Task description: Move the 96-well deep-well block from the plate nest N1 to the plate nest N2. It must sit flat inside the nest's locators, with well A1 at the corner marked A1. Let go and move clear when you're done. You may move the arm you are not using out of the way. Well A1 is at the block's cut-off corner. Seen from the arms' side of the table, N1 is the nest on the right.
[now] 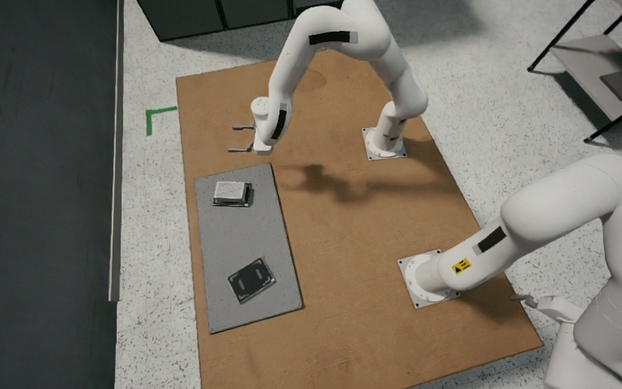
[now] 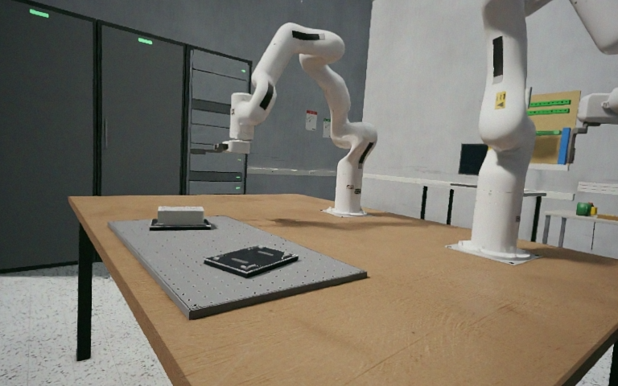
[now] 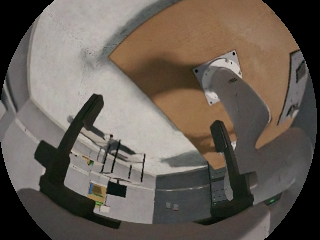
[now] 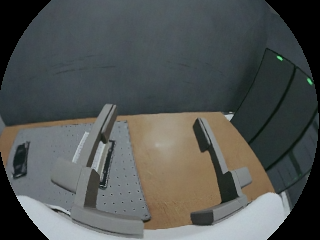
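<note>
The white deep-well block (image 1: pixel 229 190) (image 2: pixel 180 216) (image 4: pixel 81 146) sits in the dark nest N1 (image 1: pixel 249 197) (image 2: pixel 179 227) (image 4: pixel 110 156); its cut-off corner cannot be made out. Nest N2 (image 1: pixel 251 280) (image 2: pixel 250 262) (image 4: pixel 20 161) is empty and turned at an angle on the plate. My right gripper (image 1: pixel 231 138) (image 2: pixel 195 151) (image 4: pixel 155 113) is open and empty, level, high above the table and off to the side of N1. My left gripper (image 1: pixel 516 297) (image 2: pixel 572 157) (image 3: pixel 157 110) is open and empty, out past the table edge and far from both nests.
Both nests stand on a grey perforated plate (image 1: pixel 243 238) (image 2: pixel 291 277) (image 4: pixel 125 197) on the brown table (image 1: pixel 348 275) (image 2: pixel 409 309). The left arm's base (image 1: pixel 428 279) and the right arm's base (image 1: pixel 385 144) are bolted on the opposite side. Dark cabinets (image 2: pixel 141 113) stand beyond the table.
</note>
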`<state>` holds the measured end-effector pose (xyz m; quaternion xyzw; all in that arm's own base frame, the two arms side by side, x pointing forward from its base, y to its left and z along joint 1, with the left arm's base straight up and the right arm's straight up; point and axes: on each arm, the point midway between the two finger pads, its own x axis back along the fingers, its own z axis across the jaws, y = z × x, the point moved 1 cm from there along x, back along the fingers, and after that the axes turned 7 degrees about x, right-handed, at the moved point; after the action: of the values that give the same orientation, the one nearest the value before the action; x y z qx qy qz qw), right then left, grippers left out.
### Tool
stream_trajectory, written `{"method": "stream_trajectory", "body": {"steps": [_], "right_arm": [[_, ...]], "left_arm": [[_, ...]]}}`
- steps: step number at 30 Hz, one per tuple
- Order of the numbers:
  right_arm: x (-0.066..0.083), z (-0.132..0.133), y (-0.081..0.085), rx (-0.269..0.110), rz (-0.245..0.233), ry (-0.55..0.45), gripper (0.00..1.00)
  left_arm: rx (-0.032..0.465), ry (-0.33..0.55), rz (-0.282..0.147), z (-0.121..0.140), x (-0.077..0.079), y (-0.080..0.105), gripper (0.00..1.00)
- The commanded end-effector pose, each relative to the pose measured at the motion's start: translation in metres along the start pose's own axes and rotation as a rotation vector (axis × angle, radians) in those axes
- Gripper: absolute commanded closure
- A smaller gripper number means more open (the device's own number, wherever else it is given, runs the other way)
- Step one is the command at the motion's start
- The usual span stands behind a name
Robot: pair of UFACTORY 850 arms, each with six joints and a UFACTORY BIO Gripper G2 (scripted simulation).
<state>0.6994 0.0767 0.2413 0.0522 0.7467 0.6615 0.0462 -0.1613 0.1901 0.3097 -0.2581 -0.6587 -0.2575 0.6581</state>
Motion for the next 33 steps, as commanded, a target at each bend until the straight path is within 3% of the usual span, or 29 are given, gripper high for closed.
{"method": "stream_trajectory", "body": {"steps": [1, 33], "right_arm": [[-0.007, 0.021, -0.011, 0.001, -0.002, -0.001, 0.63], [-0.034, 0.140, -0.079, 0.000, -0.002, -0.001, 0.63]], "left_arm": [[0.000, 0.001, -0.001, 0.000, 0.000, 0.000, 0.00], [0.000, 0.001, -0.001, 0.000, 0.000, 0.000, 0.00]]}}
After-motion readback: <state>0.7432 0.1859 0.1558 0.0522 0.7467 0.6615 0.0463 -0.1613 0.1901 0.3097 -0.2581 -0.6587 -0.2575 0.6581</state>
